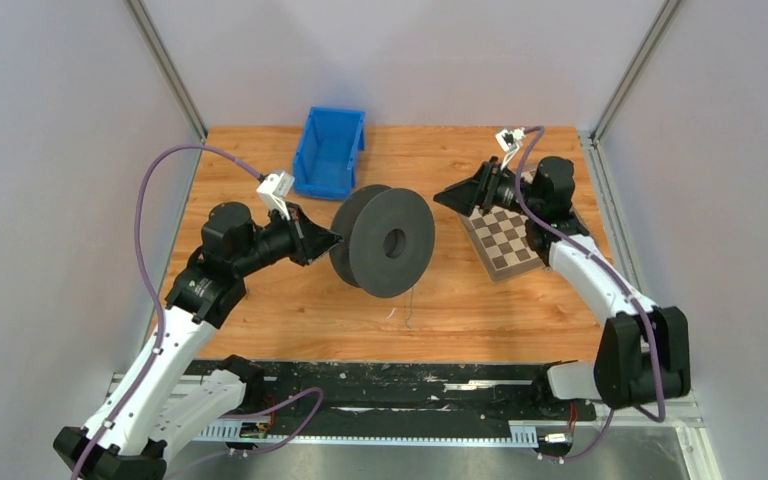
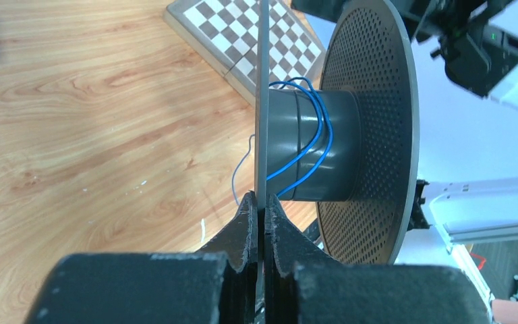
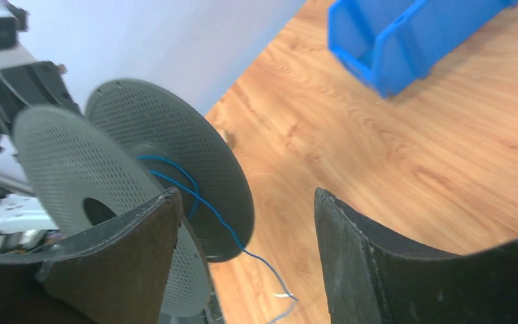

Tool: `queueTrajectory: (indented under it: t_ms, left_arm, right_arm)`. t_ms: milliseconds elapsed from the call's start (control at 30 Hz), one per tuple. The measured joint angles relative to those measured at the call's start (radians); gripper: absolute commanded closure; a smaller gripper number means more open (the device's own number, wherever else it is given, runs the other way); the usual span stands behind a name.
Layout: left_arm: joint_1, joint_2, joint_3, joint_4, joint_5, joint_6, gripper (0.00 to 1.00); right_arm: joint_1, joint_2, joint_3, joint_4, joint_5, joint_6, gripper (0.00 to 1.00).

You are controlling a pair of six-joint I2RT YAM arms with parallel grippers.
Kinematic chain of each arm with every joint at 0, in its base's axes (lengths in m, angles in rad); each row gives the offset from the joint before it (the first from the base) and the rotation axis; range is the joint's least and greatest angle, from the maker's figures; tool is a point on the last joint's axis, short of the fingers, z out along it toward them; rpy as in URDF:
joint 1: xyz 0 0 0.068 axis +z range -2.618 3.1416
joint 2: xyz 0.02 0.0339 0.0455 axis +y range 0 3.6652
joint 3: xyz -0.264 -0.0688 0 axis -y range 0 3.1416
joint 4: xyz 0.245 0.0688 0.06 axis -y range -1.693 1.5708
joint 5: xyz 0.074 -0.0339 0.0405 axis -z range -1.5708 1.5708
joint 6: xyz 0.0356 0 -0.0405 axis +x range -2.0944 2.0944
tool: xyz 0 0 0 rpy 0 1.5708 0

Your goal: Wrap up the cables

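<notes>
The dark grey spool (image 1: 385, 240) is in mid-table with its axle roughly level. My left gripper (image 1: 335, 240) is shut on the rim of its left flange (image 2: 262, 101); the thin edge sits between the jaws (image 2: 261, 198). The cable (image 2: 310, 135), a thin blue wire, loops a few turns round the hub. Its loose end (image 1: 410, 305) hangs down to the wood. My right gripper (image 1: 448, 197) is to the right of the spool, open and holding nothing. In the right wrist view the cable (image 3: 209, 209) runs across the gap between the spread fingers (image 3: 245, 194) without touching them.
A blue bin (image 1: 330, 150) stands at the back, behind the spool. A small checkerboard (image 1: 505, 245) lies under the right arm. Grey walls close in both sides, and a black rail (image 1: 390, 385) runs along the near edge.
</notes>
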Motion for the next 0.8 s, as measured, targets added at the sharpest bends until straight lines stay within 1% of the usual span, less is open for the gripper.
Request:
queueTrajectory:
  t_ms: [133, 233, 333, 400, 467, 600, 733, 800]
  left_arm:
    - [0.013, 0.003, 0.031, 0.000, -0.016, -0.028, 1.00]
    - [0.019, 0.008, 0.055, -0.001, -0.035, -0.046, 1.00]
    - [0.021, 0.017, 0.081, -0.010, -0.060, -0.062, 1.00]
    - [0.021, 0.027, 0.100, -0.020, -0.078, -0.074, 1.00]
    - [0.021, 0.039, 0.122, -0.037, -0.101, -0.088, 1.00]
    - [0.022, 0.063, 0.156, -0.074, -0.151, -0.113, 1.00]
    - [0.025, 0.070, 0.171, -0.101, -0.182, -0.132, 1.00]
    - [0.025, 0.070, 0.172, -0.106, -0.191, -0.139, 1.00]
  right_arm:
    - [0.002, -0.157, -0.114, -0.008, 0.105, -0.101, 0.28]
    - [0.003, -0.269, -0.188, -0.002, 0.150, -0.156, 0.29]
    - [0.015, -0.386, -0.277, 0.039, 0.182, -0.223, 0.30]
    - [0.047, -0.463, -0.352, 0.081, 0.206, -0.286, 0.31]
    - [0.104, -0.533, -0.422, 0.104, 0.221, -0.363, 0.31]
    - [0.291, -0.641, -0.539, 0.116, 0.247, -0.601, 0.31]
    - [0.481, -0.656, -0.598, 0.106, 0.282, -0.855, 0.31]
    - [0.536, -0.621, -0.602, 0.101, 0.299, -0.950, 0.31]
